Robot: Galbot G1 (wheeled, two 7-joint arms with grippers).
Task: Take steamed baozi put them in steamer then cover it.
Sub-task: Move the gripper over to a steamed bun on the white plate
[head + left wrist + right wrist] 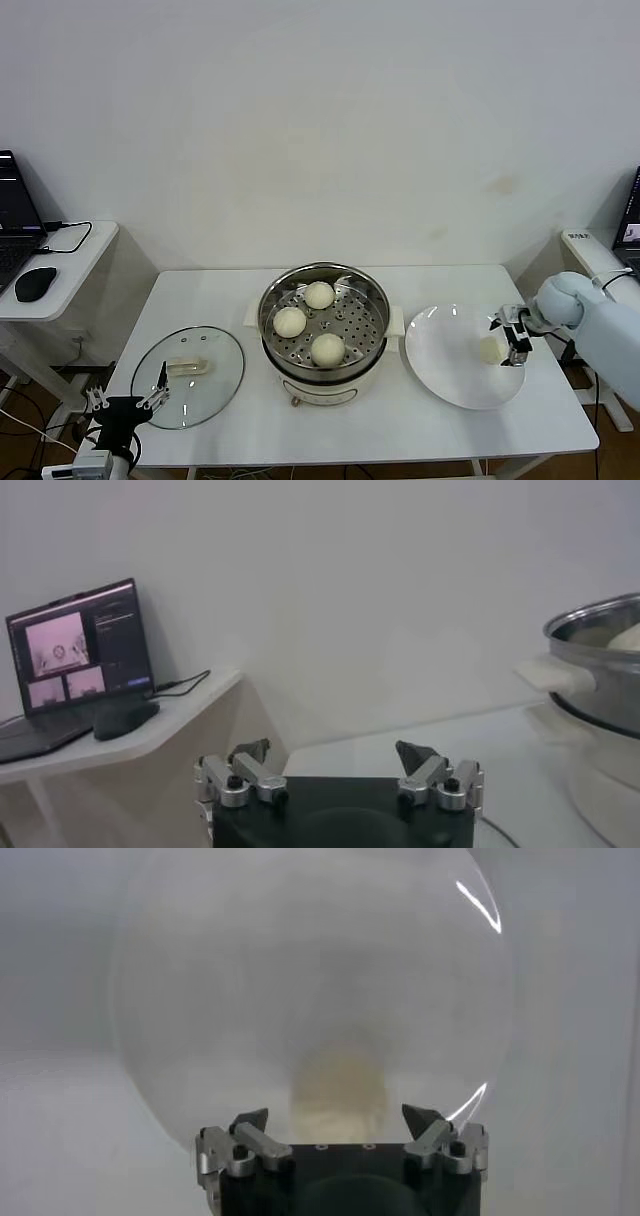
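Note:
The steel steamer stands mid-table on its cream base, uncovered, with three baozi inside. A fourth baozi lies on the white plate to the right. My right gripper is open at this bun. In the right wrist view the bun sits between the spread fingers of that gripper, near the palm. The glass cover lies flat on the table to the left, handle up. My left gripper is open and empty at the cover's front-left edge; it also shows in the left wrist view.
A side table at the far left holds a laptop, a mouse and a cable. The steamer's rim and side handle show in the left wrist view. Another laptop stands at the far right.

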